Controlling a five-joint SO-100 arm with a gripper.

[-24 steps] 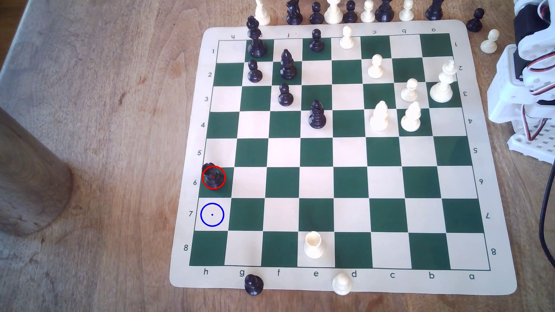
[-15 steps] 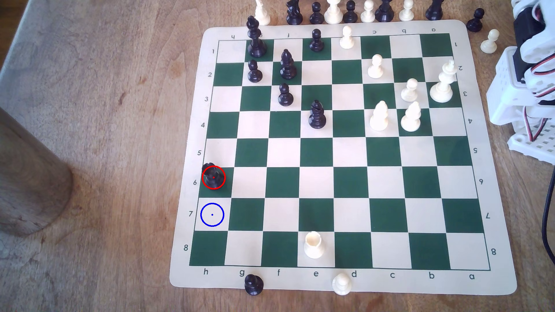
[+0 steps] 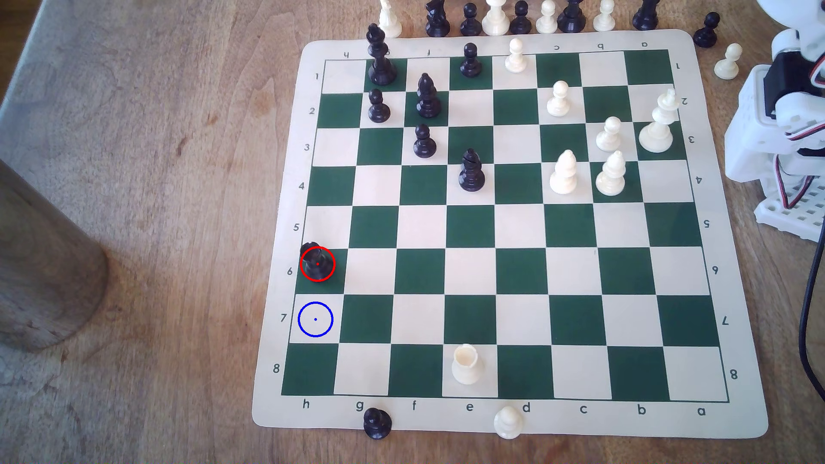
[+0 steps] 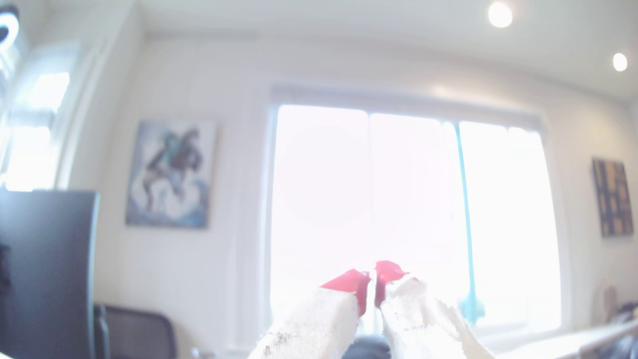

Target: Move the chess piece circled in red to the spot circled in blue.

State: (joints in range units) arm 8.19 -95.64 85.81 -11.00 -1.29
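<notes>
Only the arm (image 3: 785, 116) has shifted; gripper (image 4: 372, 283) closed on nothing, black rook (image 3: 317, 263) unmoved.

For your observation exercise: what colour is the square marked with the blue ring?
Cream; the spot shows best in the exterior view.

arm (image 3: 785, 120): folded at exterior view's right | end effector (image 4: 372, 288): red-tipped, closed, empty, aimed upward
</notes>
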